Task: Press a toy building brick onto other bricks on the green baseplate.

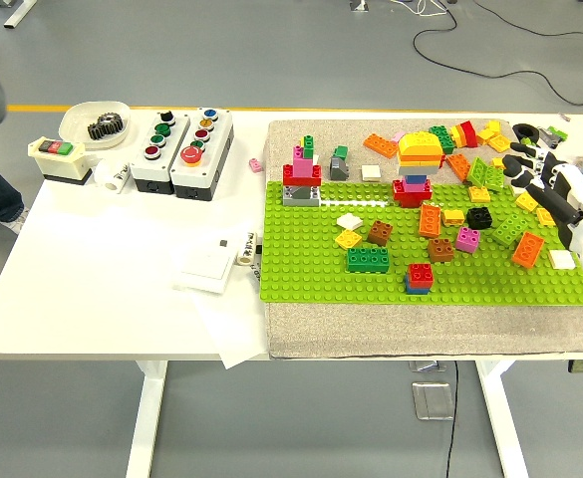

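Reaching in from the bench's right edge, my right hand (542, 177) hovered over the green baseplate's (301, 279) far right corner, black fingers (522, 151) spread and grasping nothing. Loose bricks (470, 214) lay scattered beneath and beside it across the plate's right half. A red-and-pink brick stack (302, 177) stood near the plate's far left corner, another red stack (412, 187) near the far edge's middle.

Green baseplate (301, 274), studded, flat on a grey mat; loose bricks scattered over its right half, among them a dark green brick (368, 260) lying near centre, a red-on-blue stack (421, 277) by the near edge, and a pink-red-grey tower (302, 176) upright at the far left corner.
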Controlling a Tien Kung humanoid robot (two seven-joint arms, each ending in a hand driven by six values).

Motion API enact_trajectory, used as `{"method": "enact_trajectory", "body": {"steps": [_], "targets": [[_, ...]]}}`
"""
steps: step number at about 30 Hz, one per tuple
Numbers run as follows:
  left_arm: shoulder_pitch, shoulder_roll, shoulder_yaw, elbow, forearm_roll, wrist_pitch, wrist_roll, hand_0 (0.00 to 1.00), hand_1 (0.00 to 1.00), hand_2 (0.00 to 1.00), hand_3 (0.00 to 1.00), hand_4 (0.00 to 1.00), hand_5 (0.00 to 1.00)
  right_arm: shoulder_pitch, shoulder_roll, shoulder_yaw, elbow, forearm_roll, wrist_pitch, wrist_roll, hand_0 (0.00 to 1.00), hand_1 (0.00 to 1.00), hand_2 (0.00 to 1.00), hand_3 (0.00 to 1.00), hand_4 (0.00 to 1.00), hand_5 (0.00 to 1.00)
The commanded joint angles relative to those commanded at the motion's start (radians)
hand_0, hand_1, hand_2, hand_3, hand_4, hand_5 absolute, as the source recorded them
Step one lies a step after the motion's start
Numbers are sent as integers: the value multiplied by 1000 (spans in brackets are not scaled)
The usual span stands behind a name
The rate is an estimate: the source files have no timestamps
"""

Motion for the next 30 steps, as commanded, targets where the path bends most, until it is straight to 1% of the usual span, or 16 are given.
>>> {"method": "enact_trajectory", "body": {"steps": [3,4,5,8,9,14,15,20,21,26,27,30], "targets": [[-1,0,1,0,-1,-1,-1,570,637,804,809,856,811,1,-2,-1,0,-38,-5,-1,836,773,798,841,996,640],[-1,1,2,0,-1,-1,-1,570,637,804,809,856,811,1,-2,-2,0,-50,-7,-2,827,762,792,841,943,549],[-2,1,1,0,1,-1,0,570,637,804,809,856,811,2,-3,-3,-2,-90,-12,-4,827,762,792,841,943,549],[-3,1,1,0,2,-1,1,570,637,804,809,856,811,3,-5,-4,-5,-153,-15,-10,827,762,792,841,943,549],[-3,1,1,0,3,-1,1,570,637,804,809,856,811,3,-5,-3,-6,-175,-16,-12,787,738,780,813,826,432],[-4,1,1,0,5,-1,3,570,637,804,809,856,811,1,-4,-5,-6,-233,-8,-16,787,738,780,813,826,432],[-4,1,1,0,6,-1,3,570,637,804,809,858,815,1,-4,-6,-6,-242,-6,-16,760,727,772,765,753,353],[-4,1,0,0,9,0,4,570,637,804,809,858,815,0,-6,-11,-2,-288,-5,-14,760,727,772,765,753,353],[-4,1,0,0,9,0,4,569,637,804,809,857,815,1,-6,-12,-1,-295,-5,-14,740,716,758,700,715,297],[-3,1,-1,1,11,1,5,569,637,804,809,857,815,0,-11,-26,11,-359,-4,-18,740,716,758,700,715,297],[-3,1,-1,1,11,1,5,569,637,803,808,856,813,0,-11,-27,14,-369,-4,-19,718,694,736,649,706,275],[-2,1,-3,1,15,2,6,569,637,803,808,856,813,1,-12,-38,34,-415,-1,-22,718,694,736,649,706,275]]}}
